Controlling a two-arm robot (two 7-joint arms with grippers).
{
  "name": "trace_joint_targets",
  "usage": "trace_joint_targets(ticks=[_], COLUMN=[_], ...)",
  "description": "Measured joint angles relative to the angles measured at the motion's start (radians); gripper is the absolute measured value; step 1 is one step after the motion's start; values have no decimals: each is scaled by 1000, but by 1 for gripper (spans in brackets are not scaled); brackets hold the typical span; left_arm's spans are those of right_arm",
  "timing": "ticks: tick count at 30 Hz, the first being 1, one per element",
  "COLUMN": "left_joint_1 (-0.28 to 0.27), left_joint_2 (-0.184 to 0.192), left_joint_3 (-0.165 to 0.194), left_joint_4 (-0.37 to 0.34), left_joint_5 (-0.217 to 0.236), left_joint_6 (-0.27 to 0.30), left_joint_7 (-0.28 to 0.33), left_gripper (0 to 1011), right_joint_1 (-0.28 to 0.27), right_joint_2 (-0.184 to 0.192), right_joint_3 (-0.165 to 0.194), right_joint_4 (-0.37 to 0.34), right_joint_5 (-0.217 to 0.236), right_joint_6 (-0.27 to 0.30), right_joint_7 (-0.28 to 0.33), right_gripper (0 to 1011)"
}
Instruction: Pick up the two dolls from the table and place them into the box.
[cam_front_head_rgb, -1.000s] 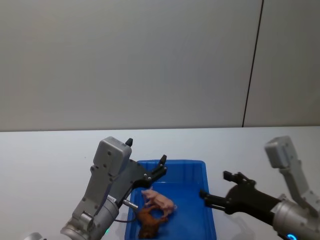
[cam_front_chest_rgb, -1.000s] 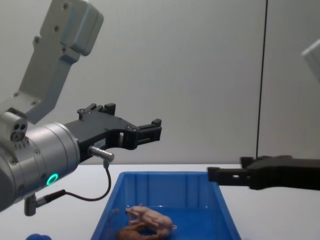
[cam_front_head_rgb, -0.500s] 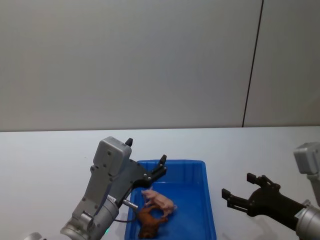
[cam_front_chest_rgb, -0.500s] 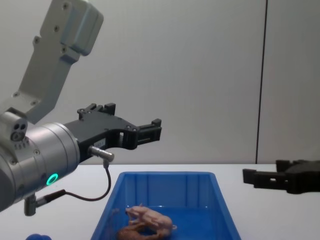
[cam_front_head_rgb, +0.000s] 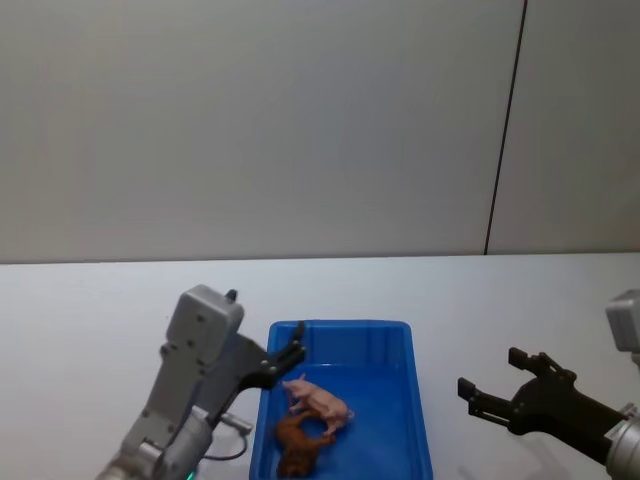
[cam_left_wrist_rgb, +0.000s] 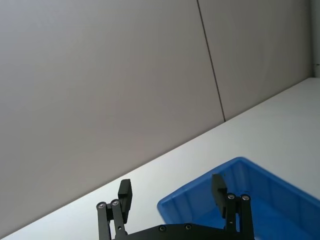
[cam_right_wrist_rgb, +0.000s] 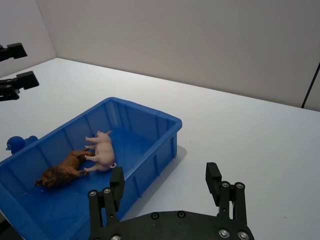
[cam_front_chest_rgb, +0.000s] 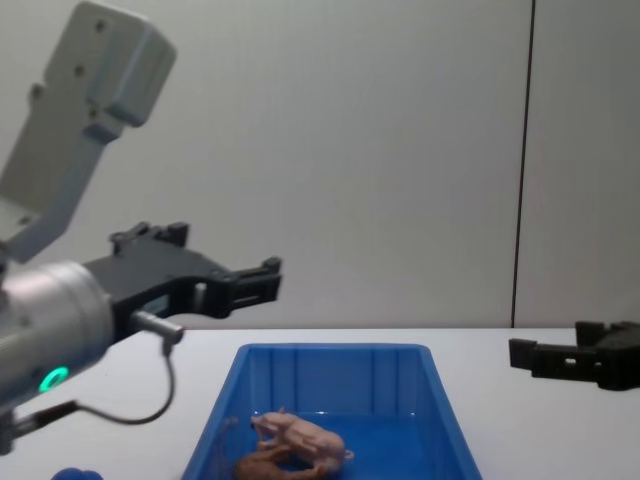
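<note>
Two dolls lie side by side inside the blue box (cam_front_head_rgb: 340, 326) (cam_right_wrist_rgb: 150, 111): the pale pink pig (cam_front_head_rgb: 322, 402) (cam_right_wrist_rgb: 104, 150) (cam_front_chest_rgb: 305, 435) and the reddish-brown animal (cam_front_head_rgb: 300, 446) (cam_right_wrist_rgb: 62, 170), which is on its side. My left gripper (cam_front_head_rgb: 268, 335) (cam_left_wrist_rgb: 171, 182) hovers open and empty above the box's left rim. On the box's right, my right gripper (cam_front_head_rgb: 490, 372) (cam_right_wrist_rgb: 165, 171) hangs over the white table (cam_front_head_rgb: 100, 300), also open and empty.
A small blue object (cam_right_wrist_rgb: 15, 142) (cam_front_chest_rgb: 75, 472) rests on the table left of the box. A grey wall stands behind the table. Bare tabletop stretches on both sides of the box.
My right gripper has pulled away from the box's right rim toward the right. My left arm has drawn back to the left and dropped a little. The dolls have not moved.
</note>
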Motion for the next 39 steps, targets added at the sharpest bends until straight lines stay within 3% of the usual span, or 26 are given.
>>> trace_joint_targets(ticks=[18,29,39], left_joint_1=[138,173,183], left_joint_2=[116,136,133], left_joint_3=[-43,-54,-59], left_joint_4=[-68,-32,32], left_joint_5=[-80,-119,-143], left_joint_6=[45,21,-10], left_joint_7=[119,112,63], left_gripper=[1003,1003,1003], right_joint_1=[-7,-8,-9], right_joint_2=[8,9,10], right_joint_3=[5,6,6], right_joint_4=[-3,-3,-3], right_joint_5=[7,8,9], right_joint_6=[-6,-7,-8], right_joint_7=[-5,-6,-6], right_gripper=[1001,1001,1001])
